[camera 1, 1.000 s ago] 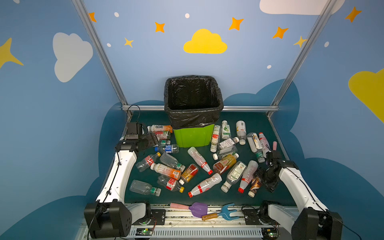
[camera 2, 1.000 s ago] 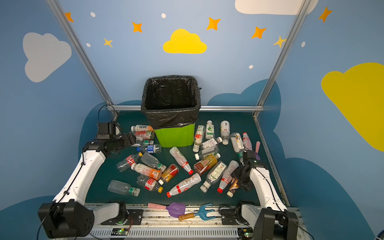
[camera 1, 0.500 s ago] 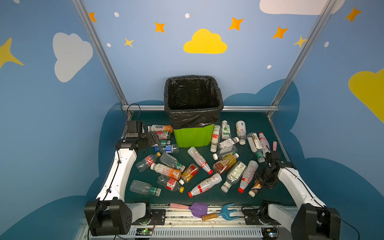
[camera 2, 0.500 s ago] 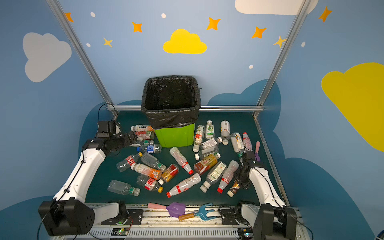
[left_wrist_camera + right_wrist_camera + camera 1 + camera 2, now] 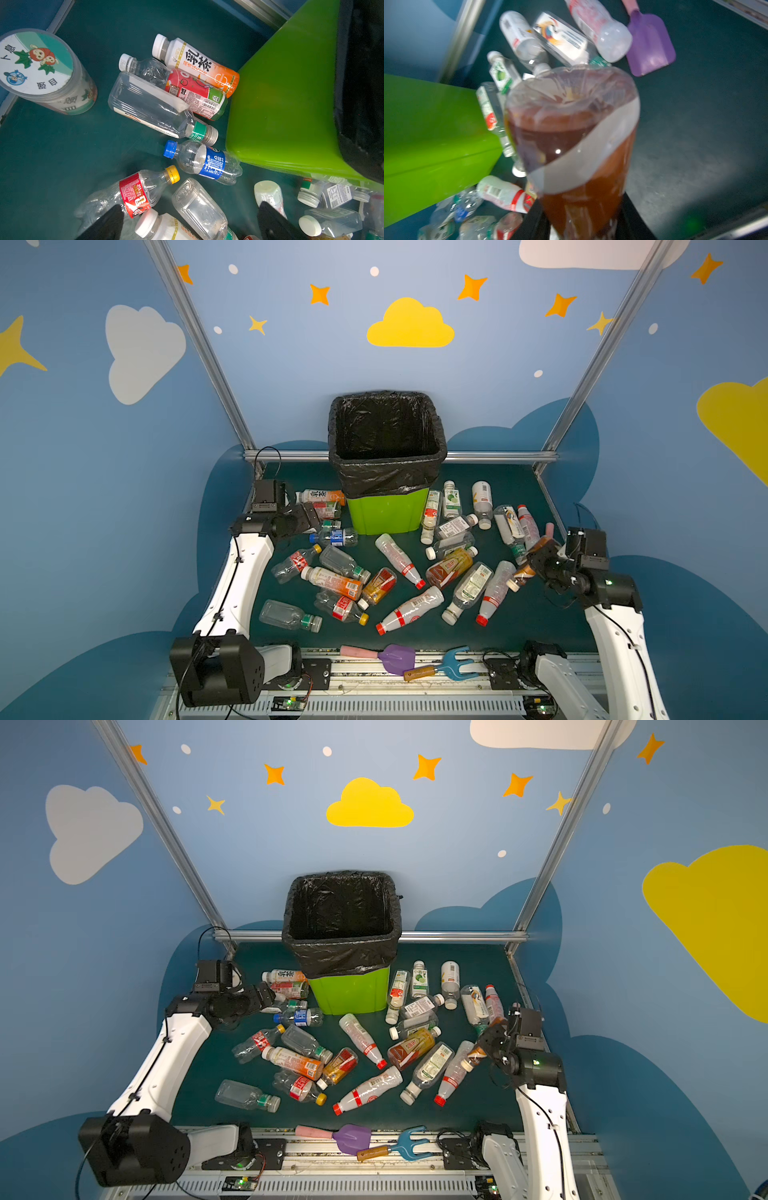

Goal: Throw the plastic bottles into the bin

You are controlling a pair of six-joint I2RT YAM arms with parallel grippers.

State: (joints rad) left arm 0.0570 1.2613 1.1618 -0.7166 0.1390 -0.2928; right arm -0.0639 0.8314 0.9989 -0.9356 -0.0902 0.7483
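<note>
right tool gripping amber bottle, bare mat alongside

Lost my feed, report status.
Left tool open over bottles beside bin. Right tool shut on brown bottle. Between it and bin, loose bottles.

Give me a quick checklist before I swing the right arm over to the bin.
1. Right tool shut on the brown bottle: ok.
2. Clearance of the brown bottle from its neighbours: cannot tell. In a top view its capped end sits close to a red-capped white bottle.
3. Bin mouth open and unblocked: ok.
4. Left tool open, empty and raised, left of the bin in both top views, off the right arm's likely path: ok.
5. Grip centred along the brown bottle: cannot tell, since the right wrist view is blurred.
</note>
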